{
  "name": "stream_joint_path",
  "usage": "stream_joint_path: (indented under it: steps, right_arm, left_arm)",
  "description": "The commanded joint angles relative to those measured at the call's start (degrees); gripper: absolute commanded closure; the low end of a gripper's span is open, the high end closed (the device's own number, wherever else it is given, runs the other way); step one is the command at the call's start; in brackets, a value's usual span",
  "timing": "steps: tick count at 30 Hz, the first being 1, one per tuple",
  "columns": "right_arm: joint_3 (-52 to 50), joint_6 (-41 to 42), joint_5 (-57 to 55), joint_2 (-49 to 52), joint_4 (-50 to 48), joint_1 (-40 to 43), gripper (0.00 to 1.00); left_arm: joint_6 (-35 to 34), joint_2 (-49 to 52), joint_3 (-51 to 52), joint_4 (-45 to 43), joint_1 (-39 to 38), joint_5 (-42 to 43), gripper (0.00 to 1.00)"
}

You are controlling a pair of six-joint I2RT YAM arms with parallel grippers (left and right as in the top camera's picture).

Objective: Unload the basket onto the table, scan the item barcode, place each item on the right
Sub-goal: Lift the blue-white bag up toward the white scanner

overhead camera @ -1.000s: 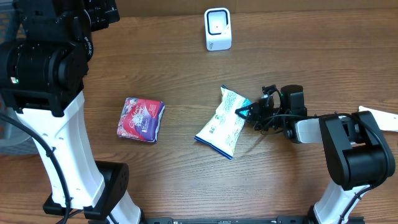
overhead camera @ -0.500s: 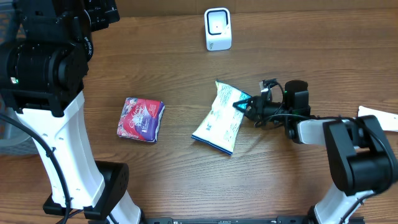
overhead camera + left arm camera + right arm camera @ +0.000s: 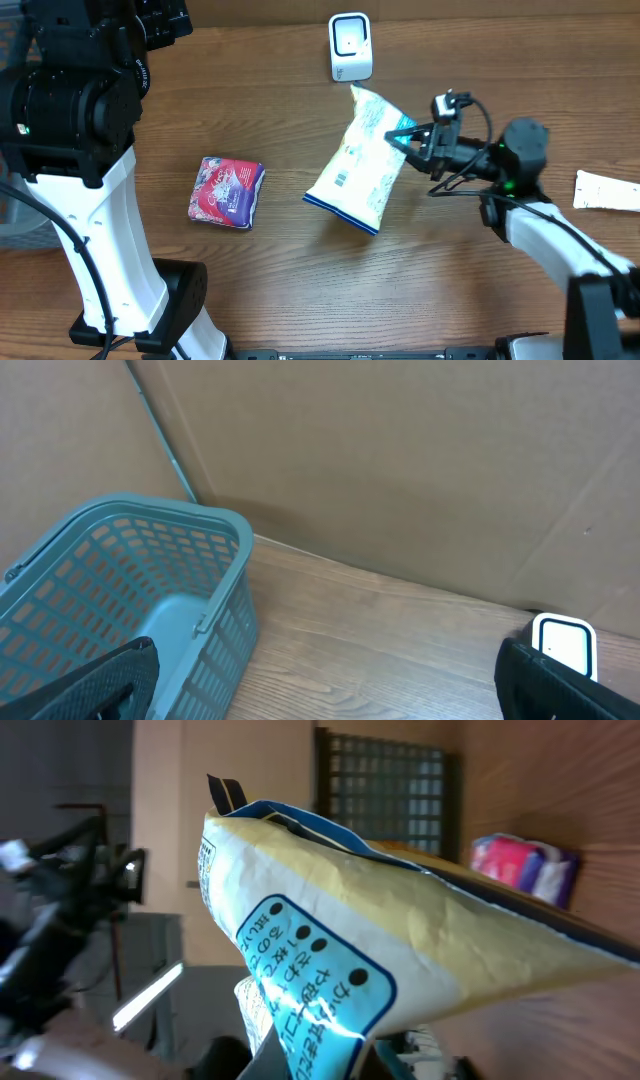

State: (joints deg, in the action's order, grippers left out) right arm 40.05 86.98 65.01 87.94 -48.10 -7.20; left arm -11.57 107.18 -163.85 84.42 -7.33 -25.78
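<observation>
A white and blue snack bag (image 3: 355, 165) hangs tilted above the table, its top corner just below the white barcode scanner (image 3: 350, 45). My right gripper (image 3: 408, 138) is shut on the bag's upper right edge. In the right wrist view the bag (image 3: 350, 950) fills the frame, with blue printed text pinched at the bottom by the right gripper (image 3: 330, 1065). My left gripper (image 3: 325, 695) is open and empty, high at the table's far left; the scanner (image 3: 563, 645) shows beside its right finger.
A red and purple packet (image 3: 227, 192) lies on the table left of centre, and the packet (image 3: 520, 865) also shows in the right wrist view. A teal basket (image 3: 130, 590) stands at the far left. A white card (image 3: 607, 190) lies at the right edge.
My right gripper has lifted the snack bag off the table and carried it up and back toward the scanner. The left arm has not moved.
</observation>
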Motion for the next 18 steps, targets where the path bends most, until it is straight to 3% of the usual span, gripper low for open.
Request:
stream_joint_path:
  steps: [1, 7, 12, 18]
  right_arm:
    - [0.22, 9.75, 0.44, -4.17, 1.03, 3.3, 0.96]
    - [0.22, 11.47, -10.86, -5.6, 8.87, 6.08, 0.96]
    - [0.48, 5.2, -20.02, -5.66, 11.15, 6.1, 0.96]
    - [3.48, -0.26, -18.38, -5.77, 11.41, 6.12, 0.96]
  left_arm:
    - [0.85, 0.72, -0.11, -0.2, 0.57, -0.5, 0.0]
    - [0.85, 0.72, -0.11, -0.2, 0.57, -0.5, 0.0]
    - [0.85, 0.72, -0.11, -0.2, 0.57, -0.5, 0.0]
    - [0.85, 0.72, -0.11, -0.2, 0.57, -0.5, 0.0]
